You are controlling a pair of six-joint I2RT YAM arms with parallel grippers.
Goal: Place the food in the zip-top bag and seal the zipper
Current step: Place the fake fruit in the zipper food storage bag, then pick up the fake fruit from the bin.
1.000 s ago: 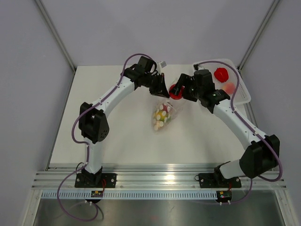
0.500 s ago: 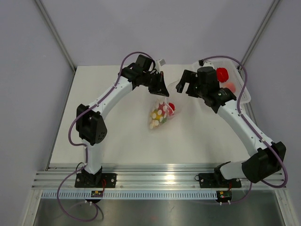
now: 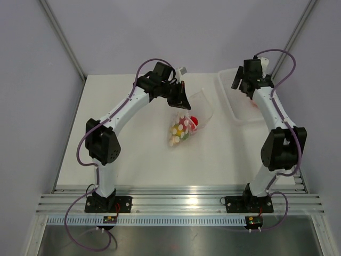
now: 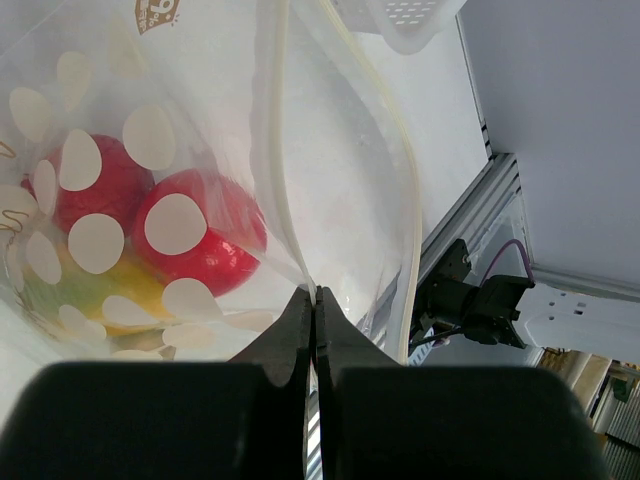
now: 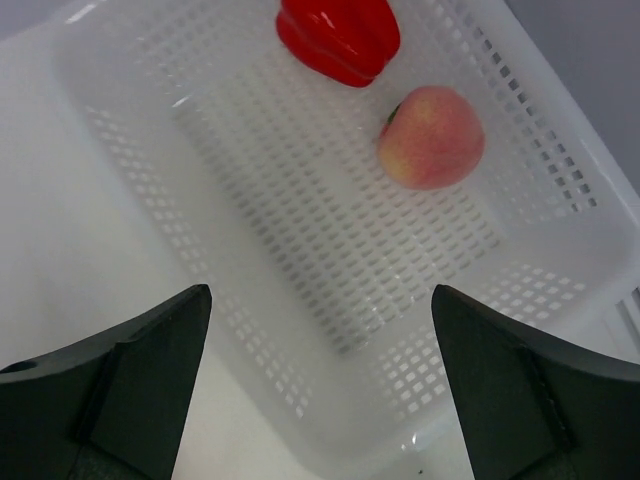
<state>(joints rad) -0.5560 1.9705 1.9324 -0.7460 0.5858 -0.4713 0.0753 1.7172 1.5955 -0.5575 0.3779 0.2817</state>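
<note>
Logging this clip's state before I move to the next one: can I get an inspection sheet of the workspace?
Surface: white table, no spills seen.
Job's things: zip-top bag mid-table, mouth open, zipper unsealed; red and yellow-green food inside; red pepper and peach in the white tray.
Clutter: nothing seen.
Grippers: left gripper shut on the bag's mouth edge; right gripper open above the tray.
Cables: purple cables run along both arms, clear of the bag.
Surroundings: grey walls; aluminium rail at the near edge.
</note>
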